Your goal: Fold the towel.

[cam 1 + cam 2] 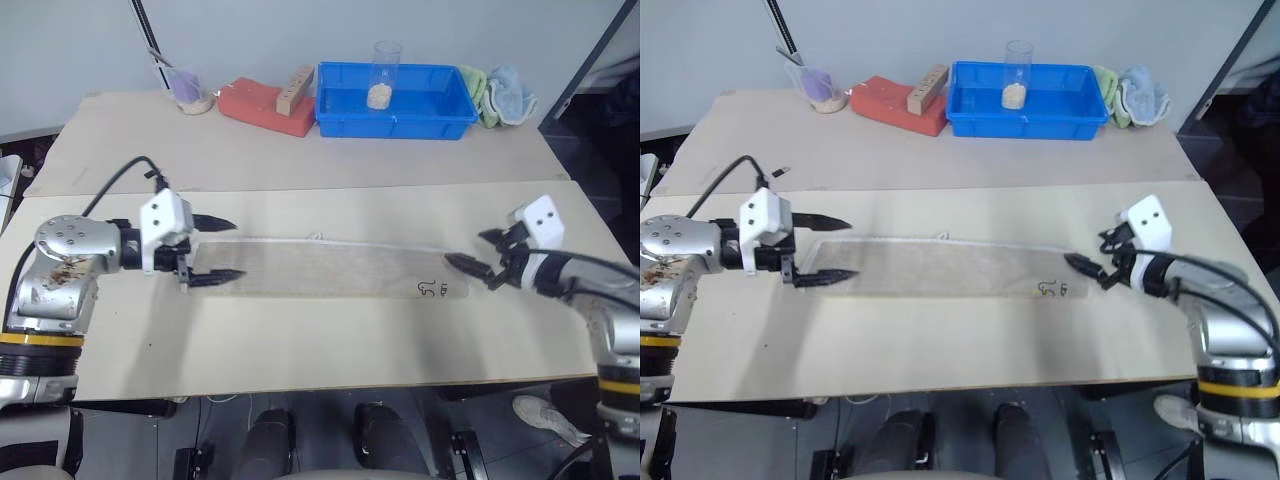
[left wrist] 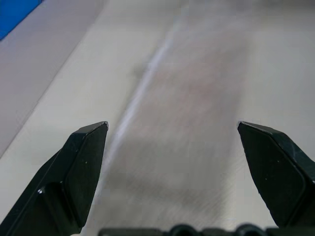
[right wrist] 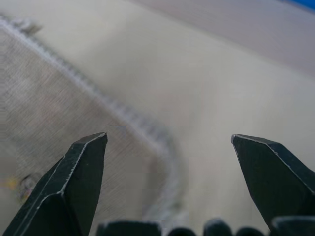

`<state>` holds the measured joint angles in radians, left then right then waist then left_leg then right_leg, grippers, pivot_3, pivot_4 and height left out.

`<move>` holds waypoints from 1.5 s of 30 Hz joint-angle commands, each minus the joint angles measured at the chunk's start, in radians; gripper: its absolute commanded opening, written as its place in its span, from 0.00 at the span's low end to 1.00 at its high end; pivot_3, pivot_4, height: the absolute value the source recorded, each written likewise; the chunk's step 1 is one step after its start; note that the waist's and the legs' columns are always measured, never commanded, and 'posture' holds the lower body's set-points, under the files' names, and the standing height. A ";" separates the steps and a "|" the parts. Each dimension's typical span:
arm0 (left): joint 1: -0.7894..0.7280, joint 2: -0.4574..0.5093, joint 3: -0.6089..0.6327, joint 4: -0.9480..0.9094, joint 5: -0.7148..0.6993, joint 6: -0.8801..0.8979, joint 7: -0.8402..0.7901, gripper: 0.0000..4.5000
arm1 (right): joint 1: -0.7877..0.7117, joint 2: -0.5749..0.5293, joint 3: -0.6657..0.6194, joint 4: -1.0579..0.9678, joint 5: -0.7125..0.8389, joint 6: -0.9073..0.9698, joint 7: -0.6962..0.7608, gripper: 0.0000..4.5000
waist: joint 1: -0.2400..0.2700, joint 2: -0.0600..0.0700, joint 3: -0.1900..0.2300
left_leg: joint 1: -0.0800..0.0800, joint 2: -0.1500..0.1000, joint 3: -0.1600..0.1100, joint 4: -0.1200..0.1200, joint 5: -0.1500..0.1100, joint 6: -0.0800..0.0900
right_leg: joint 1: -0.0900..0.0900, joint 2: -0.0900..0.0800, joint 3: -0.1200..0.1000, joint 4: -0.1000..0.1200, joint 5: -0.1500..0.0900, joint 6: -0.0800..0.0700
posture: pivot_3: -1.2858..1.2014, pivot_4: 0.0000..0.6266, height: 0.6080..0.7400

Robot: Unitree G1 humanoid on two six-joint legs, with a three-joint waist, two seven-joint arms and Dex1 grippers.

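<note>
The towel (image 1: 940, 268) lies flat as a long narrow strip on the bench (image 1: 940, 340). The left gripper (image 1: 835, 250) stands at one end of it with jaws wide apart. The right gripper (image 1: 1092, 258) is at the other end, jaws also spread, just beside the small dark mark (image 1: 1051, 290).

The towel (image 1: 330, 268) lies flat on the bench (image 1: 330, 340) as a long, narrow beige strip running left to right. White stitching edges its far side, and a small dark printed mark sits near its right end.
</note>
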<state>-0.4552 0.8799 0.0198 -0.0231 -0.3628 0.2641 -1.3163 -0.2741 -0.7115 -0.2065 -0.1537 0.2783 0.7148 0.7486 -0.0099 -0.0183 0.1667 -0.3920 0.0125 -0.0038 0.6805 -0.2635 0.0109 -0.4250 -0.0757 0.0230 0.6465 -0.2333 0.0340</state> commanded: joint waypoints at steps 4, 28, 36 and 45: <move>0.008 -0.036 -0.016 -0.223 -0.121 0.106 0.005 1.00 | 0.068 0.052 -0.020 -0.060 -0.006 0.012 -0.121 0.99 | -0.003 0.000 0.000 | 0.004 -0.001 0.001 0.000 0.000 0.000 | 0.001 0.002 0.002 -0.001 0.000 0.000 | 0.52 0.24 1.00; -0.001 -0.050 0.003 -0.260 -0.214 0.157 -0.004 1.00 | -0.062 0.040 -0.043 0.013 0.114 0.231 -0.165 0.00 | -0.002 0.000 0.000 | 0.004 0.002 0.002 0.000 0.000 0.000 | 0.001 0.015 0.020 -0.003 0.000 0.000 | 0.52 0.24 1.00; 0.010 -0.048 0.023 -0.272 -0.223 0.161 0.009 1.00 | -0.220 0.121 0.044 -0.122 0.287 0.430 -0.150 0.00 | -0.018 0.000 0.000 | 0.004 0.004 0.001 -0.001 0.000 0.000 | 0.001 0.018 0.021 -0.003 0.000 0.000 | 0.52 0.24 1.00; 0.050 0.003 0.077 -0.311 -0.237 0.182 0.040 1.00 | -0.280 0.366 0.251 -0.095 0.239 0.416 -0.273 0.00 | -0.004 0.000 0.000 | 0.002 0.002 -0.001 -0.001 0.000 0.000 | 0.000 0.015 0.021 -0.002 0.000 0.000 | 0.52 0.24 1.00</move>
<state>-0.4054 0.8722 0.0702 -0.2994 -0.5861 0.4449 -1.2834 -0.5380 -0.3497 0.0383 -0.2441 0.5288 1.1605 0.4879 -0.0144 -0.0186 0.1666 -0.3902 0.0143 -0.0041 0.6803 -0.2636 0.0111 -0.4250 -0.0605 0.0440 0.6437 -0.2334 0.0342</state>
